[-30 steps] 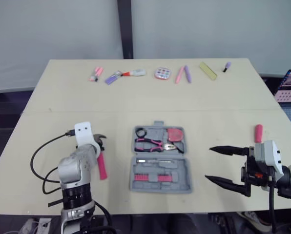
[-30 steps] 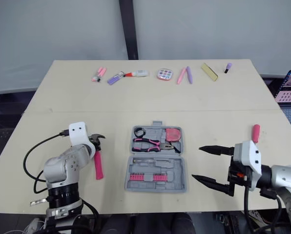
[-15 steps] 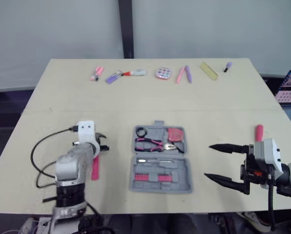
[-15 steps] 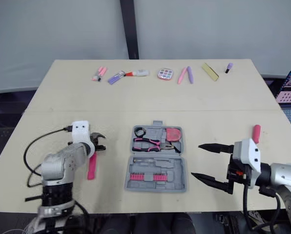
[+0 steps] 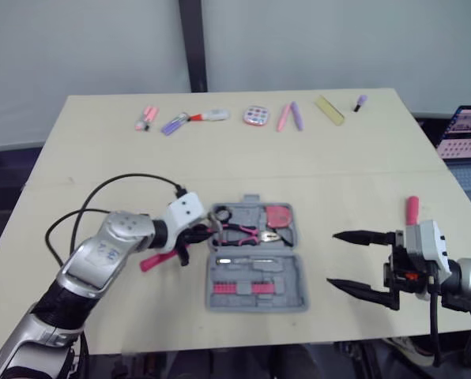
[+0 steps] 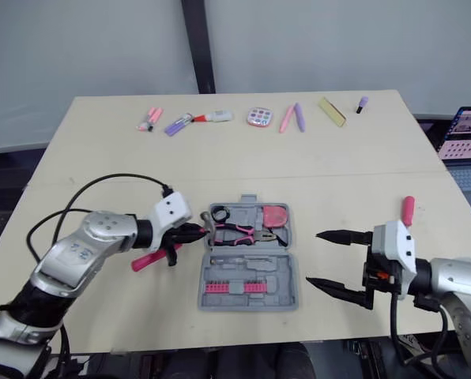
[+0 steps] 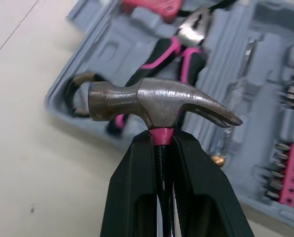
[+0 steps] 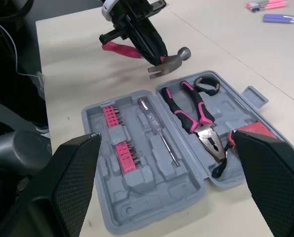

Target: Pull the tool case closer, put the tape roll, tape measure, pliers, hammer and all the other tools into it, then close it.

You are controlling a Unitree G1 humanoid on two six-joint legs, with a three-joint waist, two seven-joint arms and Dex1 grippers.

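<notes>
The grey tool case [image 5: 257, 257] lies open at the table's middle. Its far half holds pink-handled pliers [image 5: 247, 231], a black tape roll [image 5: 222, 213] and a red tape measure [image 5: 280, 215]. The near half holds a screwdriver [image 8: 154, 123] and pink bits [image 5: 251, 288]. My left gripper [image 7: 163, 140] is shut on the neck of a pink-handled hammer [image 7: 157, 101]. It holds the hammer above the table, with the head at the case's left edge beside the tape roll. My right gripper [image 5: 334, 258] stands open to the right of the case, holding nothing.
A pink-handled tool [image 5: 412, 210] lies near the right edge, behind my right wrist. Several markers and small items [image 5: 255, 116] line the far side of the table. A laptop [image 5: 465, 134] sits off the right edge. My left arm's black cable [image 5: 101, 201] loops over the table.
My left arm has swung right and carried the hammer from the table's left side to the case's left edge. The right gripper has stayed open in place. The camera has shifted slightly.
</notes>
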